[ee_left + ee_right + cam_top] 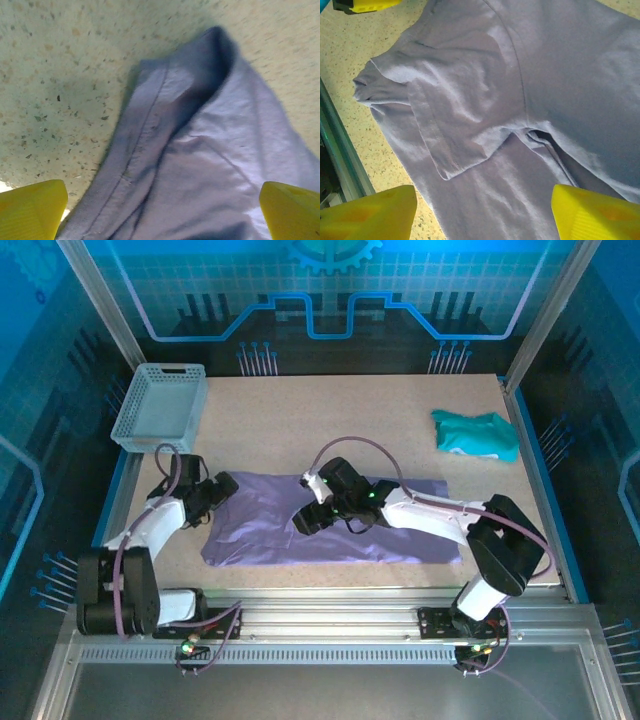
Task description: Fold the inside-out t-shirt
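Observation:
The lavender inside-out t-shirt [400, 536] lies flat as a long strip across the near half of the table. My left gripper [222, 488] hovers at its upper left corner, jaws open wide, with the cloth [200, 165] lying slack between the yellow fingers [30, 210]. My right gripper [303, 523] is over the shirt's middle, open too. Its view shows a folded-in sleeve [455, 115] and seams on the fabric, with nothing pinched between the yellow fingers [595, 212].
A grey slatted basket [160, 406] stands at the back left. A teal-green garment [476, 433] lies crumpled at the back right. Bare speckled tabletop [330, 420] stretches behind the shirt. An aluminium rail [330, 615] runs along the near edge.

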Tool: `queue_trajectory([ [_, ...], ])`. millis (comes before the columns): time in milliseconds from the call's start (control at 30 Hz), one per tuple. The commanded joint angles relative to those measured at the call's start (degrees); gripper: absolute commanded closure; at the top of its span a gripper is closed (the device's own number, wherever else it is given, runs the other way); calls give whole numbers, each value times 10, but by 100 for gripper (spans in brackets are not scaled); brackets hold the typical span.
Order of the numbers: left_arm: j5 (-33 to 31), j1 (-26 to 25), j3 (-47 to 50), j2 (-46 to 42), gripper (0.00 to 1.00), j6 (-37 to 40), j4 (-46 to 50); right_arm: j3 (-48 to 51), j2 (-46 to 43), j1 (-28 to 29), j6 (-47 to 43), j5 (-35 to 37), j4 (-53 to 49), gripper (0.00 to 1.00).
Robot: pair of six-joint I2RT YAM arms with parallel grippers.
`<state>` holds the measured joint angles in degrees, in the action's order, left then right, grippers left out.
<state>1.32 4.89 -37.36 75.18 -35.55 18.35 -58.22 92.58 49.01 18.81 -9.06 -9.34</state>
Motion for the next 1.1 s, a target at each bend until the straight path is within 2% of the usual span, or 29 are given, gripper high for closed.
queue_trajectory([
  [0,24,-1,-19,49,1,32,11,23,-27,-19,-19,-18,1,27],
  [167,83,-22,-19,105,1,43,-10,50,-41,-38,-12,-33,19,27],
  [367,173,-72,20,105,6,35,-81,58,-32,-41,0,-40,32,26],
  [867,193,-125,30,86,37,64,-87,50,-4,-41,13,-45,35,26],
  [1067,190,-129,37,84,56,75,-93,42,10,-40,16,-46,33,27],
])
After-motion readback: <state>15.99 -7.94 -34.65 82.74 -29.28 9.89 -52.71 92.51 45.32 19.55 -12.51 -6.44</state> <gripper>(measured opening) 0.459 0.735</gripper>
